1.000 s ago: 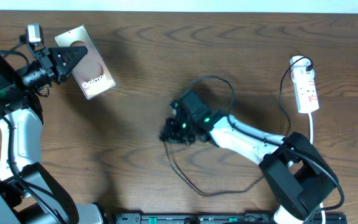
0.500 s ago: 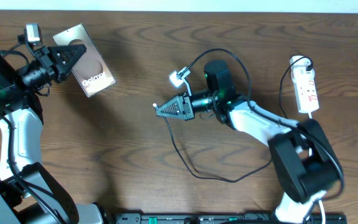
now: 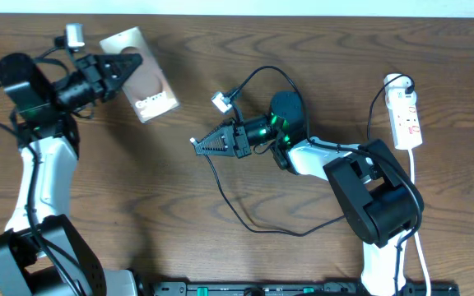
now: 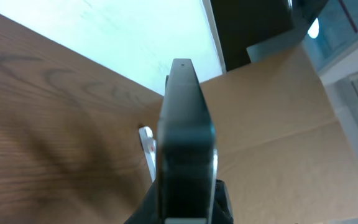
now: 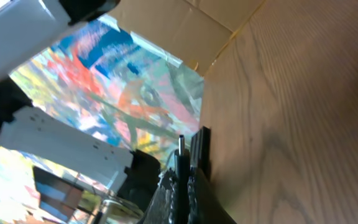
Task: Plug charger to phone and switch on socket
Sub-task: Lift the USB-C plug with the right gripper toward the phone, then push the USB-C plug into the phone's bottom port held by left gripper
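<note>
The phone [image 3: 153,85] is a brownish slab with white lettering, held off the table at the far left by my left gripper [image 3: 127,64], which is shut on it. In the left wrist view the phone [image 4: 185,137] shows edge-on between the fingers. My right gripper [image 3: 206,145] is mid-table, pointing left, shut on the small plug [image 5: 181,150] of the charger. The charger's thin black cable [image 3: 245,220] loops over the table below it. The plug tip is well right of the phone. The white socket [image 3: 406,111] lies at the far right.
The socket's white lead [image 3: 415,177] runs down the right edge. My right arm's base [image 3: 377,205] stands at the front right. A black rail [image 3: 303,288] runs along the front edge. Cardboard [image 4: 278,124] shows beyond the table in the left wrist view.
My left gripper has carried the phone to the right. My right gripper rose off the table with the plug and shifted left, now pointing left.
</note>
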Controlling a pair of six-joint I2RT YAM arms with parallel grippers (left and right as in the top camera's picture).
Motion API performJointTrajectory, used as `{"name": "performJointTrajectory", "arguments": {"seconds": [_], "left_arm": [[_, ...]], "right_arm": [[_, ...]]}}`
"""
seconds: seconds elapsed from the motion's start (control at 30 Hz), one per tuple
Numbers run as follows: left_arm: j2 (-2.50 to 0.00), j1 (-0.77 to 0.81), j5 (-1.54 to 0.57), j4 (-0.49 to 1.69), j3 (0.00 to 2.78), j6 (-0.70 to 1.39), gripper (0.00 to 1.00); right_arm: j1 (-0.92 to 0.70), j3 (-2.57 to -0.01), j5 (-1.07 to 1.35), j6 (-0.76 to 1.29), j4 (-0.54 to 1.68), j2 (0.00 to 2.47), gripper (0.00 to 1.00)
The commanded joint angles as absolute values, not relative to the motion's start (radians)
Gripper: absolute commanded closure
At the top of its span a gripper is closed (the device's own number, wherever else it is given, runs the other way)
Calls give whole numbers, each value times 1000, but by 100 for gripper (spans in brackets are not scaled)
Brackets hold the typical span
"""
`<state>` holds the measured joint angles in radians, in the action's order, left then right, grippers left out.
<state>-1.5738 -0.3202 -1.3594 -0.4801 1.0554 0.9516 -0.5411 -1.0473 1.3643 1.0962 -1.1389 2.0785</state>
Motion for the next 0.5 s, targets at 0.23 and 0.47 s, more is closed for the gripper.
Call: {"name": "performJointTrajectory", "arguments": {"seconds": [0.23, 0.47], "left_arm": [[-1567, -228, -1149, -531, 1053, 966, 93], [-1567, -228, -1142, -786, 1053, 1161, 93]], "right_arm": [[-540, -1053, 1244, 1324, -1293, 2076, 99], [-536, -1053, 1177, 1499, -1517, 2076, 99]]}}
